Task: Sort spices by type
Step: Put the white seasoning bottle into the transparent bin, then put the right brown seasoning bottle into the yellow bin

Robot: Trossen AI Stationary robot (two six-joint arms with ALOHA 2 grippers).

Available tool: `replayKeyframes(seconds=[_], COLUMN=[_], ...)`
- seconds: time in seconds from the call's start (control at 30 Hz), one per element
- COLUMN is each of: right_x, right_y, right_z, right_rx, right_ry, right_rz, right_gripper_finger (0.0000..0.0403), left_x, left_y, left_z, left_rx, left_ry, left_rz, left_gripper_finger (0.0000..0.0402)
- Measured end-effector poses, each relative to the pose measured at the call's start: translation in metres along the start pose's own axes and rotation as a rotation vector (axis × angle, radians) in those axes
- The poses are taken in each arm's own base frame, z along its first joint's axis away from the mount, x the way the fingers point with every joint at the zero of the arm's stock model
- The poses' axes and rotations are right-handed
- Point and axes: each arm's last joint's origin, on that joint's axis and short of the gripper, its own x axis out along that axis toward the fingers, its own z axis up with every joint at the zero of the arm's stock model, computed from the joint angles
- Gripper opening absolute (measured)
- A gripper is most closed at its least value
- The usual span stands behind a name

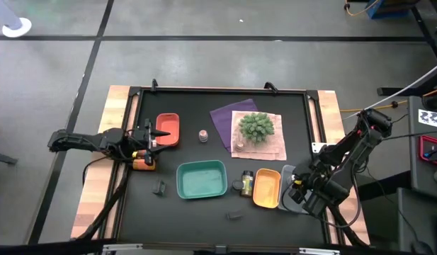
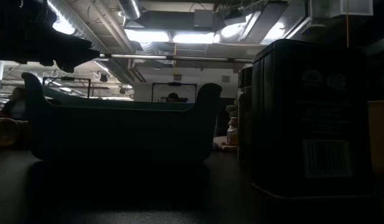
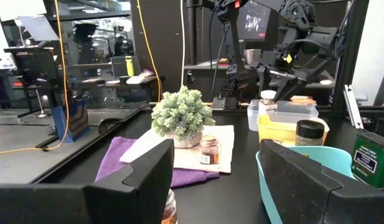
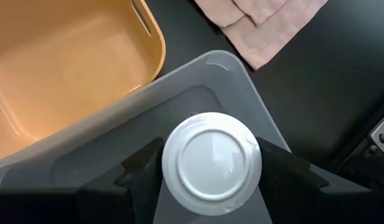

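My right gripper [image 4: 211, 165] is over the clear tray [image 4: 117, 146], shut on a white-capped jar [image 4: 211, 163]. My left gripper [image 3: 216, 186] is open and level beside the red tray [image 1: 167, 129]. It points at a small amber jar [image 3: 169, 213], which is partly hidden behind one finger. A grey-topped jar [image 1: 202, 134] stands on the black mat. Another amber jar [image 3: 209, 149] stands on the beige cloth beside the spiky plant [image 3: 179, 115]. A dark-capped jar [image 3: 310, 132] stands between the teal tray [image 1: 201, 179] and the orange tray [image 1: 266, 188]. Two dark lumps [image 1: 159, 188] [image 1: 234, 214] lie on the mat. My right gripper has the white-capped jar by the rim of its cap [image 4: 173, 163], pinched between the two fingers [image 4: 142, 165], which come from above pointing down. The jar stands upright inside the clear tray's outline. The cap hides whether its base rests on the tray floor.
A green tin [image 3: 372, 155] stands near the teal tray at the table's near side. The purple cloth [image 1: 225, 120] and the beige cloth [image 1: 264, 145] lie under the plant. An orange object [image 1: 144, 161] sits under my left arm. Wooden rails run along both table sides.
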Motion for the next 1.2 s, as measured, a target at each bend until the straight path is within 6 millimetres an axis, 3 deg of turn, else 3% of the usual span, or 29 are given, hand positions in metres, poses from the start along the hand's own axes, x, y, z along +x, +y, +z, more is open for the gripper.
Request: replayKeyframes(seconds=[0.47, 0.87, 1.2], right_x=[0.000, 0.001, -0.001], right_y=[0.000, -0.001, -0.001], right_z=[-0.001, -0.005, -0.012], right_rx=[0.000, 0.010, 0.018], right_ry=[0.030, 0.178, 0.404], right_rz=[-0.001, -0.029, -0.061], right_gripper_finger=[0.0228, 0.0331, 0.0346], left_x=[0.000, 0.000, 0.000], left_y=[0.000, 0.000, 0.000], left_z=[0.000, 0.000, 0.000], left_rx=[0.000, 0.000, 0.000], left_ry=[0.000, 0.000, 0.000], left_rz=[0.000, 0.000, 0.000], left_gripper_finger=[0.0227, 0.0227, 0.0227])
